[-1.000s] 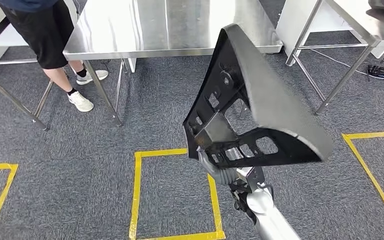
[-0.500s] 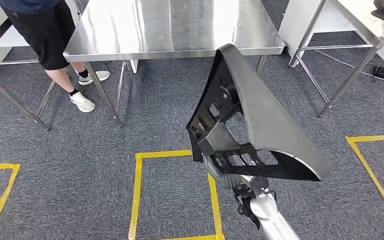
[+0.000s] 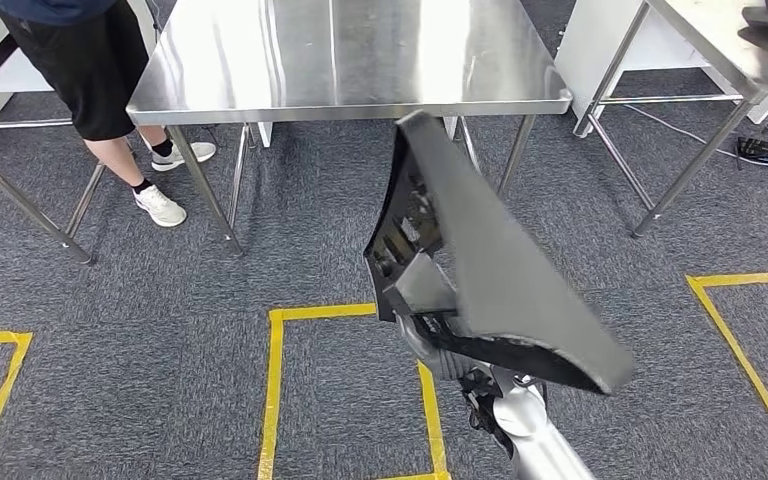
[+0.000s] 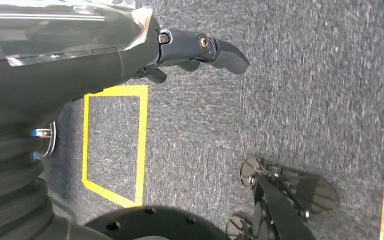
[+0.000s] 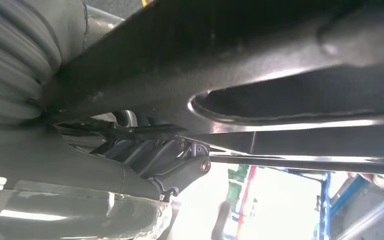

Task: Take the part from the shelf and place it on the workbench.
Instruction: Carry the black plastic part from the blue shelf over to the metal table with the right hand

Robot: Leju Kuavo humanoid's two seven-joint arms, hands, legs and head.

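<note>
**A:** Where is the part, and what has hold of it?

**B:** The part (image 3: 490, 280), a large black triangular piece with cut-outs along its inner frame, is held up in the air by the right robot hand (image 3: 430, 345), which grips it at its lower corner. The fingers are closed on it. From the right wrist view the part (image 5: 240, 60) lies close across the lens, pressed against the robot hand (image 5: 145, 165).

**A:** And the other robot hand?

**B:** The left robot hand (image 4: 190, 50) hangs over the grey carpet (image 4: 280, 90) with nothing in it, its fingers partly curled but apart.

**A:** What lies ahead of the part?

**B:** A shiny steel tabletop (image 3: 260, 60), just beyond the part's upper tip. Its legs (image 3: 205, 180) stand on the carpet.

**A:** Anything around it?

**B:** A person (image 3: 80, 60) in dark shorts and white shoes stands at the tabletop's left corner. A second steel table (image 3: 720, 50) stands to the right, well apart, with cables (image 3: 760, 150) on the floor beneath it. Yellow tape squares (image 3: 275, 380) mark the carpet under and beside the part.
</note>
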